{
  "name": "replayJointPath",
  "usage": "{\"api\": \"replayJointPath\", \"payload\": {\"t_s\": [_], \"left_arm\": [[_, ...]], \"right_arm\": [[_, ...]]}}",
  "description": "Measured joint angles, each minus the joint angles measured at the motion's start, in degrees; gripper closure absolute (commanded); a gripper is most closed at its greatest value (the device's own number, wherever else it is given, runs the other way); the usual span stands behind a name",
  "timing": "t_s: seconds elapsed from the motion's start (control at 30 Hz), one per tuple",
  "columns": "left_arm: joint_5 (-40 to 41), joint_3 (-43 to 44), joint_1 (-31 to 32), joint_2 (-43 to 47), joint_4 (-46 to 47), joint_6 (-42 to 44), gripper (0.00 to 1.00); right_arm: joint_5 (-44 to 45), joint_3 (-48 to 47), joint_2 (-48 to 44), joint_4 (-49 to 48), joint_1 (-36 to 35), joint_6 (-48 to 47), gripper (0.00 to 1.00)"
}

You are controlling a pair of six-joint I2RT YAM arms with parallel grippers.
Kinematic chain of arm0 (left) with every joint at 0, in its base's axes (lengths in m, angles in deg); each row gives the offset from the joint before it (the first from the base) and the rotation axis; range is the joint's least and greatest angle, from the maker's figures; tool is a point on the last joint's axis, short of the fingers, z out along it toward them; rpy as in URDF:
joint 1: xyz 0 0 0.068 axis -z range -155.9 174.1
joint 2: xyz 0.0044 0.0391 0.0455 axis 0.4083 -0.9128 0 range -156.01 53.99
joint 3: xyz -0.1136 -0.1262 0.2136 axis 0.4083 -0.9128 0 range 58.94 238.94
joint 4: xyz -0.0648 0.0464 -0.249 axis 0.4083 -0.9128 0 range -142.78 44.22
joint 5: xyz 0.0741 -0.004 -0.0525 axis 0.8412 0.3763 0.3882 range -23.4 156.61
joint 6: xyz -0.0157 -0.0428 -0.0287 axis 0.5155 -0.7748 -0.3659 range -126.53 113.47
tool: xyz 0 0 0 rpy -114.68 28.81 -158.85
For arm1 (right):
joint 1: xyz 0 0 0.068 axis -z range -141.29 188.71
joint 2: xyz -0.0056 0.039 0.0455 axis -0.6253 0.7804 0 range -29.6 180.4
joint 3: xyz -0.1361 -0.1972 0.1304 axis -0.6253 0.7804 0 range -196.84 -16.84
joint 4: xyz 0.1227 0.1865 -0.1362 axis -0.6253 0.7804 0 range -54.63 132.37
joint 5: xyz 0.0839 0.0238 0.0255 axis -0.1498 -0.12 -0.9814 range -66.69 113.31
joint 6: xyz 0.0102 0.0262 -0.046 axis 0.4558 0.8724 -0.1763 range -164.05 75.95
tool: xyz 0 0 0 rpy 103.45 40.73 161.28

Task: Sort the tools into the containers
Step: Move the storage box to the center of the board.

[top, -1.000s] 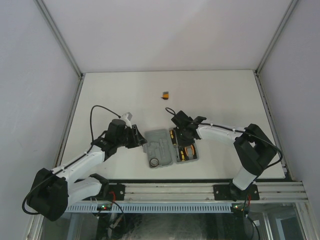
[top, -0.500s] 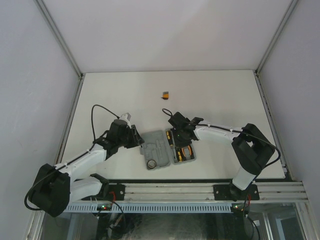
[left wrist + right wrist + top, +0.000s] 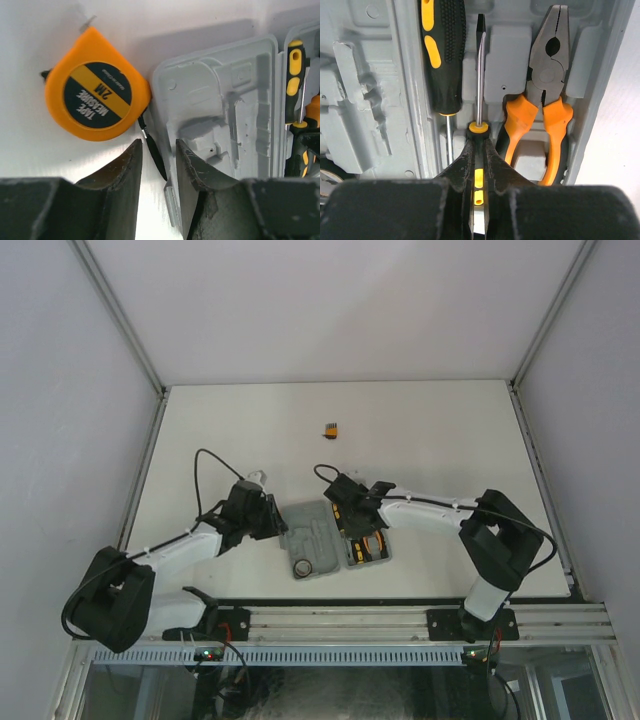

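Observation:
The grey case (image 3: 312,540) lies open near the table's front, its moulded lid half (image 3: 225,110) beside my left gripper (image 3: 156,160). That gripper is open, and the black strap (image 3: 152,147) of the orange tape measure (image 3: 95,92) runs between its fingers. The tape measure rests on the table just left of the case. My right gripper (image 3: 479,145) is shut on a black-and-yellow screwdriver (image 3: 479,75) held over the case's tool half (image 3: 366,545). A second screwdriver (image 3: 442,55) and orange-handled pliers (image 3: 547,100) lie in their recesses. A black ring (image 3: 303,567) sits in the lid half.
A tiny orange-black block (image 3: 329,427) lies alone on the white table (image 3: 450,430) farther back. Grey walls enclose the table on three sides, and the metal rail (image 3: 400,625) with the arm bases runs along the front edge.
My right gripper has shifted only slightly, staying low over the case's tool half. The left gripper has edged toward the case and its jaws have narrowed a little.

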Motion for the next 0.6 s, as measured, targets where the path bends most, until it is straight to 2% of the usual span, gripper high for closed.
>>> {"api": "replayJointPath", "payload": {"t_s": [0.37, 0.6], "left_arm": [[-1.99, 0.00, 2.58, -4.52, 3.28, 1.20, 0.73], [-1.88, 0.22, 2.73, -5.11, 3.45, 2.01, 0.73]], "right_arm": [[0.02, -1.53, 1.86, 0.50, -0.48, -1.92, 1.00], [-2.21, -1.51, 1.97, 0.37, 0.55, -3.85, 1.00]]}}
